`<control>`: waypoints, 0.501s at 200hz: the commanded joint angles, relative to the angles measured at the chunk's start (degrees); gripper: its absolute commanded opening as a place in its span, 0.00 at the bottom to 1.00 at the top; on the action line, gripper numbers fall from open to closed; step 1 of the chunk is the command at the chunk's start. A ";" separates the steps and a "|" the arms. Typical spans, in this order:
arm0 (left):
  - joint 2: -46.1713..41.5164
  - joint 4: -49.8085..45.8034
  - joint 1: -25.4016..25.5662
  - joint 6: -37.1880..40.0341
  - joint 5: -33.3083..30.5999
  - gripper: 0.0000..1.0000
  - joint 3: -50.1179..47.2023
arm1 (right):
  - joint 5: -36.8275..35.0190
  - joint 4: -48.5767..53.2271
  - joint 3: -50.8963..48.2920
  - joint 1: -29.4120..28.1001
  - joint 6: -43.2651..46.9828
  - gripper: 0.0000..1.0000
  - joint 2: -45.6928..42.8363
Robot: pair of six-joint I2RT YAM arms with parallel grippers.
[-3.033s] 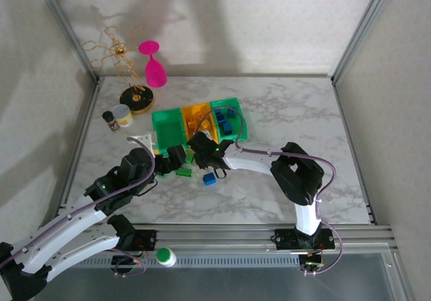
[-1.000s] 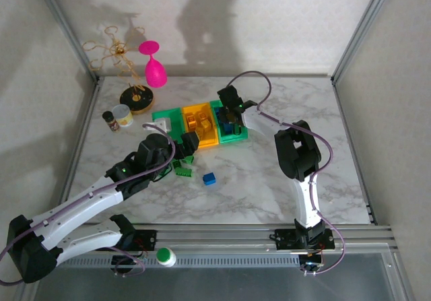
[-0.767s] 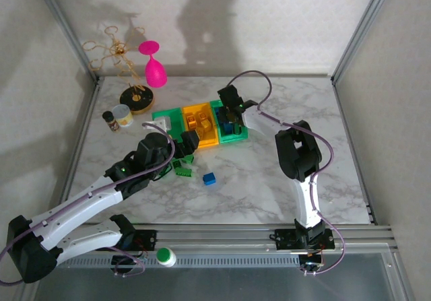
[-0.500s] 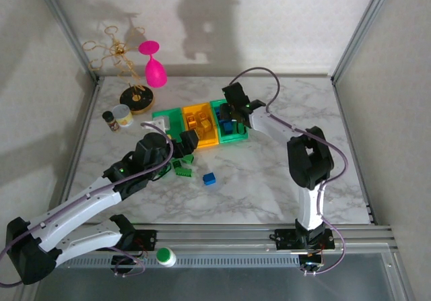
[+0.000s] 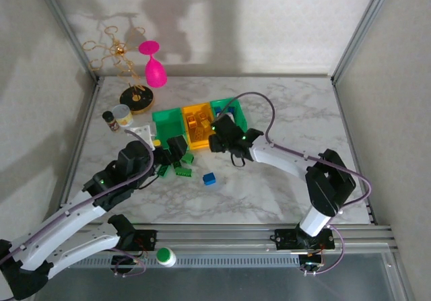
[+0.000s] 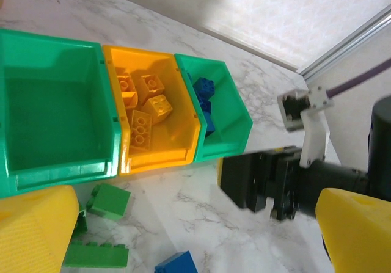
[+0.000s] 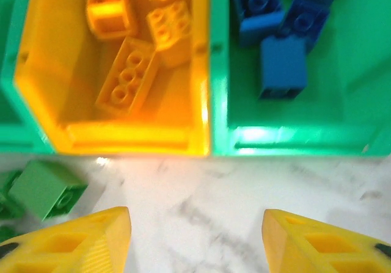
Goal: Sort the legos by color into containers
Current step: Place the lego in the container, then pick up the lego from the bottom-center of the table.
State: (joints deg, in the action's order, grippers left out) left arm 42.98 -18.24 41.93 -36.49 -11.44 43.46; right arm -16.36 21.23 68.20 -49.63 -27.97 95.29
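Right gripper (image 7: 195, 221): fingers parted, nothing between them. It hangs over the bare table (image 7: 244, 181), just in front of the yellow bin (image 7: 204, 71) and right green bin (image 7: 348, 102). It looks free for another pick.

Blue legos (image 7: 281, 71) lie in the right green bin and yellow legos (image 7: 128, 71) in the yellow bin. The left green bin (image 6: 55, 120) is empty.

Left gripper (image 6: 195, 218): wide open, empty, poised above the loose green legos (image 6: 107, 200), probably because they lie on its side.

One blue lego (image 5: 209, 178) lies loose on the table between the arms.
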 commanded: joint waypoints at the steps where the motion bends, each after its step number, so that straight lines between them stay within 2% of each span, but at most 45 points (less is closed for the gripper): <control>1: -1.69 -5.03 0.43 -1.29 0.37 1.00 -1.40 | -2.99 2.53 -2.14 -4.20 -5.81 0.61 -2.27; 55: -5.64 -6.23 0.43 -3.78 -1.32 1.00 -4.70 | -5.33 6.17 -4.94 -14.18 -13.70 0.69 -0.05; 100: -6.26 -6.97 0.43 -4.77 -2.89 1.00 -5.35 | -5.33 4.83 -4.17 -17.15 -16.03 0.71 4.55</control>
State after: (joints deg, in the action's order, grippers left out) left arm 37.39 -23.79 41.93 -39.94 -12.12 38.76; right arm -19.92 25.54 63.79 -65.65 -41.08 97.06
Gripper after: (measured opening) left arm 0.996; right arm 0.710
